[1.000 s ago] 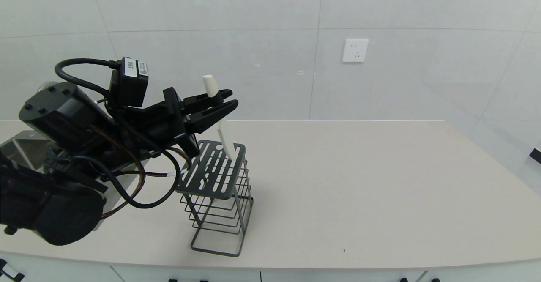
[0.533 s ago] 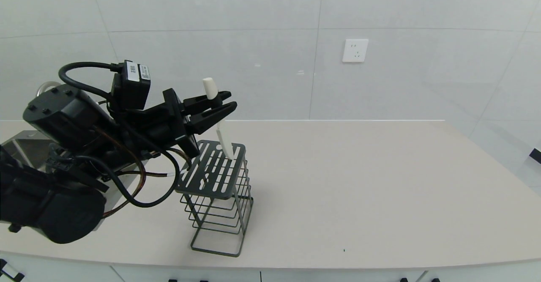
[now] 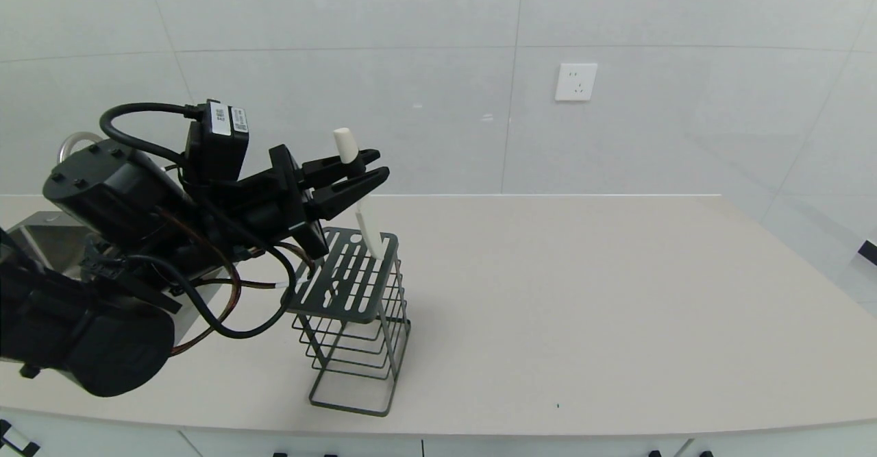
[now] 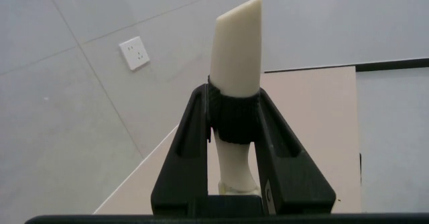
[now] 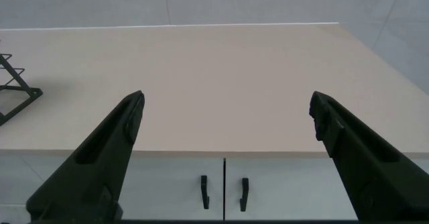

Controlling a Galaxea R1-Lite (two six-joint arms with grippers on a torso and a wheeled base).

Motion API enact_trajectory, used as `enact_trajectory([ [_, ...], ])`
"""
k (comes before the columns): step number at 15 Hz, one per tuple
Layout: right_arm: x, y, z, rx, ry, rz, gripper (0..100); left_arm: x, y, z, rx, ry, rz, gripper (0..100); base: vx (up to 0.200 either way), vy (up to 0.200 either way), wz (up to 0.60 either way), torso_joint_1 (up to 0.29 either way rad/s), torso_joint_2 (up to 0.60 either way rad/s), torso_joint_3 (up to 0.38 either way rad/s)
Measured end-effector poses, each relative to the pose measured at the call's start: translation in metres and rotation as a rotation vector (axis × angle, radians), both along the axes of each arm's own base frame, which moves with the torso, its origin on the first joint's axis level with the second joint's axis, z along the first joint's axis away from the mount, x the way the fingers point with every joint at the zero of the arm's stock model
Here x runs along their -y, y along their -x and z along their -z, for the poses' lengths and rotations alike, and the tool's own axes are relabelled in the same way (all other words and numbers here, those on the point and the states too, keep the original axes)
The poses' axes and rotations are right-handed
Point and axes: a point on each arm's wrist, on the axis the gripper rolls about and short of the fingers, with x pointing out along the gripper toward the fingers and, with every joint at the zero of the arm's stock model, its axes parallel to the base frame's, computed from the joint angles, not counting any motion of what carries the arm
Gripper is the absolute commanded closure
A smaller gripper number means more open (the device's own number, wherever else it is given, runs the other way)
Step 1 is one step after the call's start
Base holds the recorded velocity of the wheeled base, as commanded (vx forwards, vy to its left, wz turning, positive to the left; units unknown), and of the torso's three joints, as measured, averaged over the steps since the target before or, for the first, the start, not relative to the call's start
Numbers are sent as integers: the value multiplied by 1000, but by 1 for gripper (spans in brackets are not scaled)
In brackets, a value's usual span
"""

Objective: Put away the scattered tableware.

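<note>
rack [image 3: 332, 313] of dark wire stands near the counter [image 3: 582, 292] front edge, left of centre. right gripper [image 5: 228, 117] faces the counter's front edge, spread wide, holding nothing. left gripper [image 3: 378, 164] is over the rack, clamped on a white utensil [image 3: 344, 144], near upright, lower end at the rack's slotted top, far right corner; can't tell if it's in a slot. socket [image 3: 575, 81] on wall behind.
</note>
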Motion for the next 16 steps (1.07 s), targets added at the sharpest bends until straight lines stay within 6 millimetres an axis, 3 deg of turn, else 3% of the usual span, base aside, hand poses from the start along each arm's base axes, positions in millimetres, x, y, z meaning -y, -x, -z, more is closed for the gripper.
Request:
enact_trajectory([
  [16,0,0,0,0,0,0,0,1,3,21,-53,-37,0,100,0,0,0,0,0,0],
])
